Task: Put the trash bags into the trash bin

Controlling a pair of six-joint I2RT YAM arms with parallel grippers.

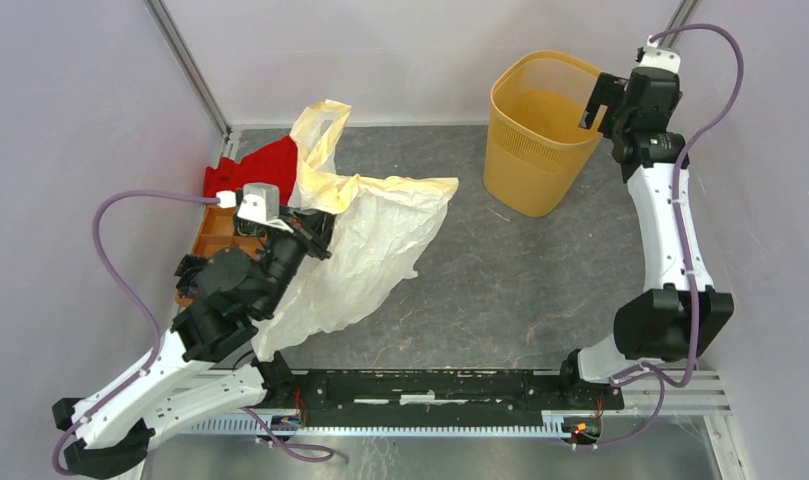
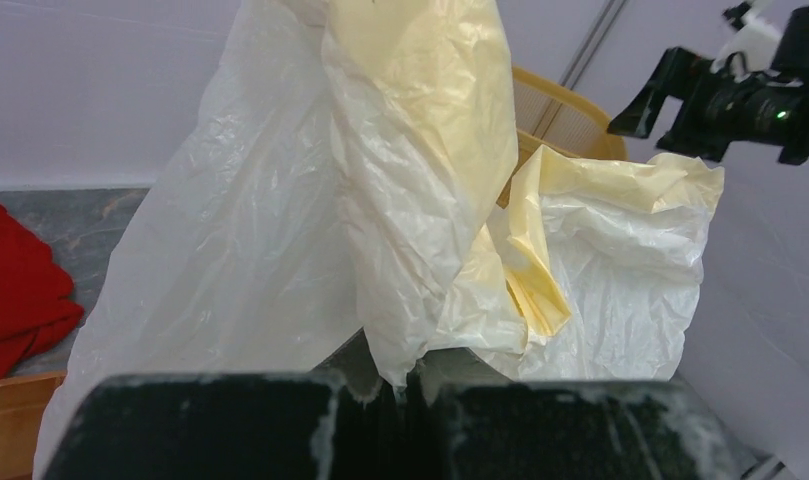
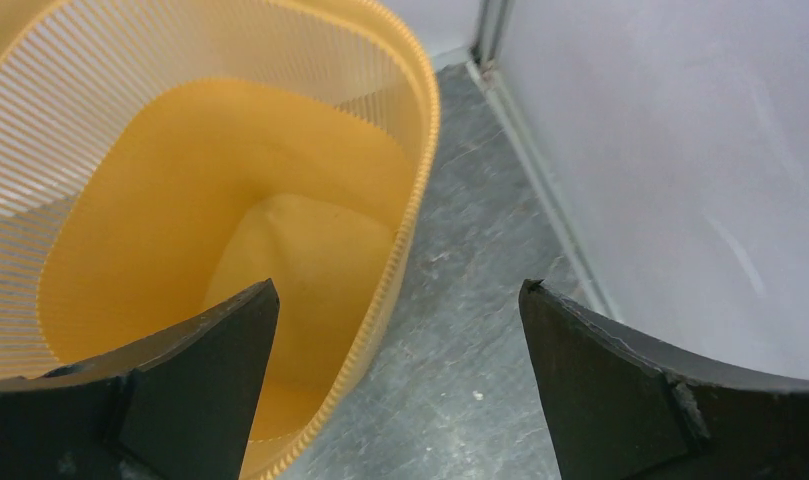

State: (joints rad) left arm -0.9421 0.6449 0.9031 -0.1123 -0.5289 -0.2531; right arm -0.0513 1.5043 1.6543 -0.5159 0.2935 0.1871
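Gray table [image 1: 500,290]. My left gripper [image 1: 318,232] is shut tight on the bag [image 1: 380,245], far from the bin [image 1: 535,150]. My right gripper [image 3: 398,288] gapes open, with the bin rim between its fingers. Next, I think, carry the bag over.

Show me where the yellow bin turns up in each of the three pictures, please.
Top view: the trash bin stands upper right of centre.
Left wrist view: upper right, partly hidden behind the trash bag.
Right wrist view: fills the left half, seen from above.
Shared landmark: the metal corner post behind the bin.
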